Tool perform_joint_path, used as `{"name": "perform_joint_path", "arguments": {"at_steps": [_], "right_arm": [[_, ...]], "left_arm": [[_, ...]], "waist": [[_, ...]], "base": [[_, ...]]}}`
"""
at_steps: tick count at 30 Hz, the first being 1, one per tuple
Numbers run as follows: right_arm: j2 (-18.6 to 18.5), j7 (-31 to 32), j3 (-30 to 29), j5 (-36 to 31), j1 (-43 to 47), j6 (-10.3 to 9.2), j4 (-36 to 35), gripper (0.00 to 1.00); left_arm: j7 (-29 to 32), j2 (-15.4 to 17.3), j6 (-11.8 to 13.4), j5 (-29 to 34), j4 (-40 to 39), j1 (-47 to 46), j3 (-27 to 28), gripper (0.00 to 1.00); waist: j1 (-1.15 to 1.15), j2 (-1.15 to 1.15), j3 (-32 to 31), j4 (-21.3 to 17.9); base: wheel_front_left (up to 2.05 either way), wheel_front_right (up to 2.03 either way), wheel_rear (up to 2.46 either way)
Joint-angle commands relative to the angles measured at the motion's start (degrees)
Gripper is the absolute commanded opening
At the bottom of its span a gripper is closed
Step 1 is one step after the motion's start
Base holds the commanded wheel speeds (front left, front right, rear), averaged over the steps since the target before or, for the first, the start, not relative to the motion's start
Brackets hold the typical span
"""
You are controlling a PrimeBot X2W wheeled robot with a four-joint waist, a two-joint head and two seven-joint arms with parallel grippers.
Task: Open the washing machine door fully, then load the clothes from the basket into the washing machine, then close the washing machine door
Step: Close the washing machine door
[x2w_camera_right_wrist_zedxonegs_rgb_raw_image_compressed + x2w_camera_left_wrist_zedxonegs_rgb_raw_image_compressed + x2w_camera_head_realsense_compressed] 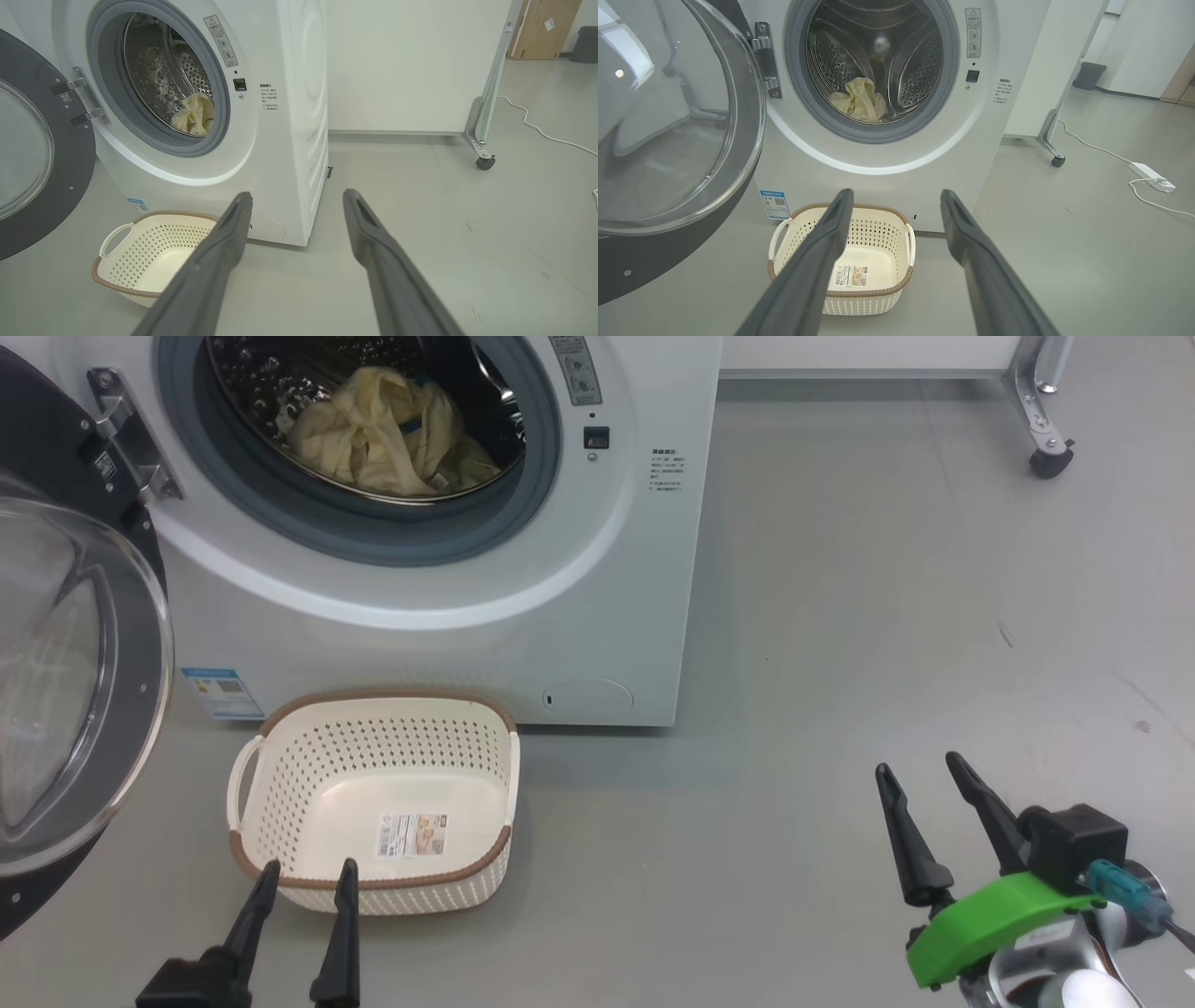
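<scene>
The white washing machine [597, 616] stands with its black glass door [65, 681] swung wide to the left. Cream-yellow clothes [387, 434] lie inside the steel drum [920, 70], also seen as clothes [860, 100] and clothes [195, 114]. On the floor before the machine sits the cream basket [373, 747], holding nothing but its label sticker. My left gripper [306, 874] hovers open at the basket's near rim. My right gripper [922, 768] is open, well to the right over bare floor. The basket [878, 233] and door [668, 242] show in the left wrist view, the basket [140, 242] in the right.
A wheeled metal leg [1044, 420] of a white partition stands at the back right. A white power strip [1153, 176] and its cable lie on the floor to the right. Grey floor stretches right of the machine.
</scene>
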Motion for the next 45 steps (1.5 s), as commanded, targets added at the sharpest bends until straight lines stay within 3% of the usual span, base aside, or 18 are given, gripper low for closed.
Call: {"name": "perform_joint_path", "arguments": {"at_steps": [1,17,27,34,45], "right_arm": [[-0.44,-0.06,1.01,-0.07,-2.13,0.08,-1.86,1.00],[-0.44,-0.47,0.29,-0.06,-2.26,0.08,-1.42,1.00],[-0.44,-0.39,-0.93,-0.47,-1.99,0.08,-1.79,1.00],[-0.44,-0.20,-1.35,-0.57,-1.88,0.08,-2.26,1.00],[-0.44,0.11,-1.38,-0.71,-1.61,0.08,-2.52,1.00]], "left_arm": [[-0.61,1.42,8.90,0.57,-1.93,-3.38,2.10,1.00],[-0.31,1.84,9.37,1.08,-1.91,-4.18,1.50,1.00],[-0.23,1.42,9.18,1.41,-1.42,-5.39,0.38,1.00],[-0.40,1.40,9.03,1.63,-1.20,-5.92,-0.09,1.00],[-0.68,1.03,9.29,1.65,-0.70,-6.18,-0.51,1.00]], "waist": [[0.00,0.00,0.06,0.12],[0.00,0.00,0.17,1.65],[0.00,0.00,0.21,4.55],[0.00,0.00,0.60,8.65],[0.00,0.00,0.62,18.83]], "base": [[-0.67,0.67,0.00],[-0.08,0.08,0.00],[0.00,0.00,0.00],[0.00,0.00,0.00],[0.00,0.00,0.00]]}}
